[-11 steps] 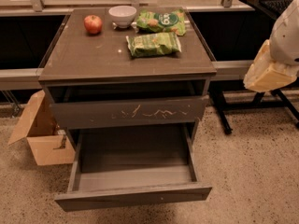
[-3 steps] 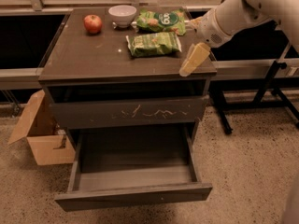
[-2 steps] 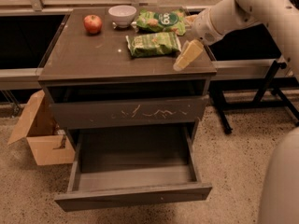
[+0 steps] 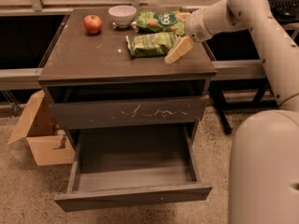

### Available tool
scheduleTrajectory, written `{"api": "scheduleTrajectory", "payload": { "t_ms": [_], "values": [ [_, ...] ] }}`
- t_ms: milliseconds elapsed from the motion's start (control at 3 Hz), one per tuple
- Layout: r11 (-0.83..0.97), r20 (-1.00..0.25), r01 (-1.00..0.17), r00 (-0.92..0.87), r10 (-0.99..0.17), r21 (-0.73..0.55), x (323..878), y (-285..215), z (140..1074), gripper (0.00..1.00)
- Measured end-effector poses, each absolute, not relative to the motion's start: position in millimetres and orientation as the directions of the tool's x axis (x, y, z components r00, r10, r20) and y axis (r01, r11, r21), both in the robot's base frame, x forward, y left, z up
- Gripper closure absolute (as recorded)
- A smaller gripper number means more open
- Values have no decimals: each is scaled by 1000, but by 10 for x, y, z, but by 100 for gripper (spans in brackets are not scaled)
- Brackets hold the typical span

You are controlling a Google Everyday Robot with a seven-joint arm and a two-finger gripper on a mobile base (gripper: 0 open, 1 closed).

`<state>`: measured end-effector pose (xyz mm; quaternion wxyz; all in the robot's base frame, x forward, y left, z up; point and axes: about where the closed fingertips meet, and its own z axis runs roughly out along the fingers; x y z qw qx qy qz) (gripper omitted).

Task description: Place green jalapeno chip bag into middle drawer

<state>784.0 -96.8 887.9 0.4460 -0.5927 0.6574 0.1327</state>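
Item: chip bag point(image 4: 152, 45). It lies flat on the cabinet top point(image 4: 88, 62), its long axis running across the view, a little tilted.
Tool: gripper point(image 4: 179, 50). It sits at the bag's end farthest from the apple point(image 4: 92, 23), touching or just beside it. It is spread.
Relation: we judge the bag's middle lies apple-ward of the gripper.
Destination: middle drawer point(image 4: 135, 174), open below.
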Motion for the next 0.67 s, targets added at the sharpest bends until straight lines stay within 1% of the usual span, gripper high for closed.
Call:
{"api": "scheduleTrajectory", "payload": {
  "t_ms": [667],
  "values": [
    [278, -806, -904, 111, -581, -325, 8178, -870, 8810, 0]
  ]
}}
